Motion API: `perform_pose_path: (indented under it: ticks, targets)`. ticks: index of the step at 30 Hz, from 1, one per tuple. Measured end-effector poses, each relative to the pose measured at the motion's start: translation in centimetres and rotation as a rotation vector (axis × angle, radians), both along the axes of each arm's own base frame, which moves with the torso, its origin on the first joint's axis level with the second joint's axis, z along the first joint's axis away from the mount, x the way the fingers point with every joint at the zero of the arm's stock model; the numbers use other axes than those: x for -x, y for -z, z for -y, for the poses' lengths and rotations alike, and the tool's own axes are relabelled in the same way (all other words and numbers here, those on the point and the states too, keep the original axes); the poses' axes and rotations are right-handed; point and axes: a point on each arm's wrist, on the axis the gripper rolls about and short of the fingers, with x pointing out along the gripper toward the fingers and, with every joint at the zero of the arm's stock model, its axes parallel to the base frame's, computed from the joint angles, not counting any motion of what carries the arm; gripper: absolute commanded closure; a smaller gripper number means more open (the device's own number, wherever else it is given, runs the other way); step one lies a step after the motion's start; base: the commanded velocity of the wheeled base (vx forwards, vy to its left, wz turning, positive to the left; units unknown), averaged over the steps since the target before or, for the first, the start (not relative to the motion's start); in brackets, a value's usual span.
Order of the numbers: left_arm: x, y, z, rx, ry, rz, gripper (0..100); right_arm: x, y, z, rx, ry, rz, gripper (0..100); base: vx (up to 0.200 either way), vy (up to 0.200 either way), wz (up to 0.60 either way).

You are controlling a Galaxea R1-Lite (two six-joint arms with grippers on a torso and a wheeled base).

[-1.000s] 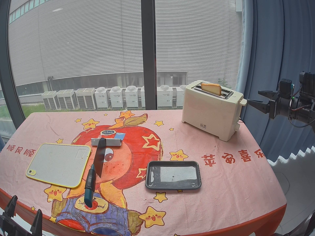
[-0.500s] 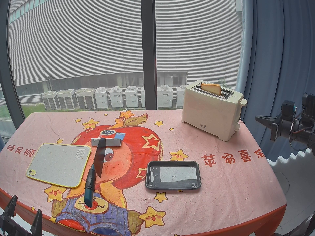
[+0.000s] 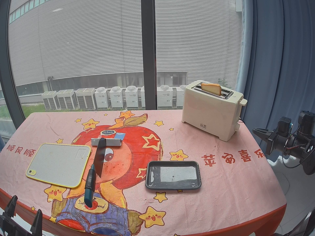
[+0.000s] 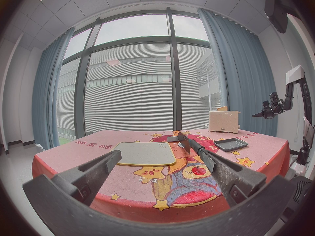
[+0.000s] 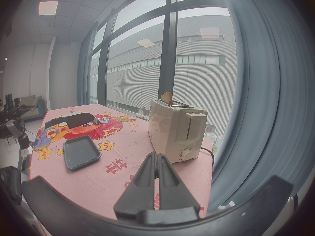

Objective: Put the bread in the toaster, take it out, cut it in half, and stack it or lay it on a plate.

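Poking from toaster (image 3: 210, 115): bread (image 3: 211, 88); R jaws closed, empty; L jaws spread wide.

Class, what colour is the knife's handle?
The knife handle is dark teal; the head view shows it best.

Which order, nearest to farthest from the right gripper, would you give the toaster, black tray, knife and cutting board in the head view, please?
From the right gripper:
1. The toaster, back right, closest.
2. The black tray, front centre.
3. The knife, left of centre.
4. The cutting board, far left.
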Motion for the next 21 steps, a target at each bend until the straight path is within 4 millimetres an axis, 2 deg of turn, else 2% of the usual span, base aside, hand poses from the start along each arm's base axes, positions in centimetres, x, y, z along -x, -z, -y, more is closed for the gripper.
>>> perform_pose_path:
  ticks: [10,21]
  targets:
    - [0.0,0.0,0.0,0.000,0.000,0.000,0,-0.8,3.7,0.7,-0.003,0.004,0.008,100,0.000,0.000,0.00]
    - [0.0,0.0,0.0,0.000,0.000,0.000,0,-1.6,6.6,1.1,-0.008,0.017,-0.040,100,0.000,0.000,0.00]
